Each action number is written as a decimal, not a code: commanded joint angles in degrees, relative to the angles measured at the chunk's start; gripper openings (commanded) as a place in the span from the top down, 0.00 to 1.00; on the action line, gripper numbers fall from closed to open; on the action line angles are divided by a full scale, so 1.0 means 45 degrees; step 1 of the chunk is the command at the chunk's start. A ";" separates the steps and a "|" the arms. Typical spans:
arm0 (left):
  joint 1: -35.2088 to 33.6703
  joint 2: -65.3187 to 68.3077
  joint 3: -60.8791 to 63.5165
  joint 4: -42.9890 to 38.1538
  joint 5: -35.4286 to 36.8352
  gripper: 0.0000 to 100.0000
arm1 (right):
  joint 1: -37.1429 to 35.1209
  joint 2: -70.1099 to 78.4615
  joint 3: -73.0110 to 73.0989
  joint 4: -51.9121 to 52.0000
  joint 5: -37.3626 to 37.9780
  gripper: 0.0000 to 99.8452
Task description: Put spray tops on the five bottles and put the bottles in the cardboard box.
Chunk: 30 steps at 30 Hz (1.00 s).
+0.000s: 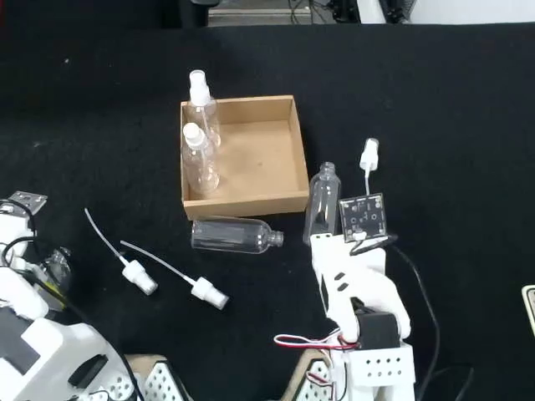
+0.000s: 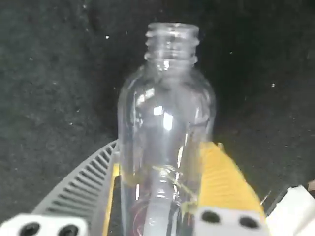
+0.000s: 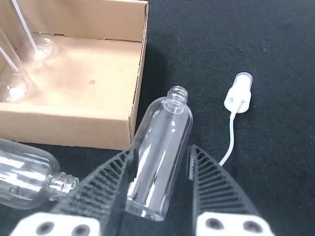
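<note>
Black cloth covers the counter [image 1: 451, 100], and a cardboard box [image 1: 242, 203] is set near its middle, open at the top. Two capped bottles [image 1: 201, 159] are stood upright inside the box along its 9 o'clock wall, one behind the other.

A lying bottle [image 1: 234, 235], clear and uncapped, is laid on its side on the counter at 6 o'clock from the box. It is just beside the front wall, with its neck turned toward 3 o'clock.

The right hand [image 3: 161, 157] is placed at 4 o'clock from the box, and its two black fingers are open around the lower body of the first open bottle [image 3: 160, 142]. This bottle is kept just outside the box corner with its threaded neck bare. A loose spray top [image 1: 369, 154] with its thin tube is laid on the counter at 1 o'clock from that bottle, near it but apart.

Two further spray tops [image 1: 138, 274] [image 1: 209, 292] are laid at 7 o'clock from the box, with their tubes trailing toward 10 o'clock.

The left hand [image 2: 157, 196] is seen at the 8 o'clock edge of the high view. It is closed on the second open bottle [image 2: 165, 123], which is gripped between a grey finger and a yellow one, and no top is fitted on its neck.
</note>
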<state>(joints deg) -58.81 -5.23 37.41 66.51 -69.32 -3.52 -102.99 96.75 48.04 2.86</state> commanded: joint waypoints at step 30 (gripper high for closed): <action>-0.3643 -0.6193 0.4210 -0.1758 0.4904 0.97 | -1.0803 0.6222 -0.5734 0.2305 0.1211 0.85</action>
<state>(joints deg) -74.64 -31.16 56.92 59.12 -48.04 -45.80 -84.70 76.18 63.08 11.38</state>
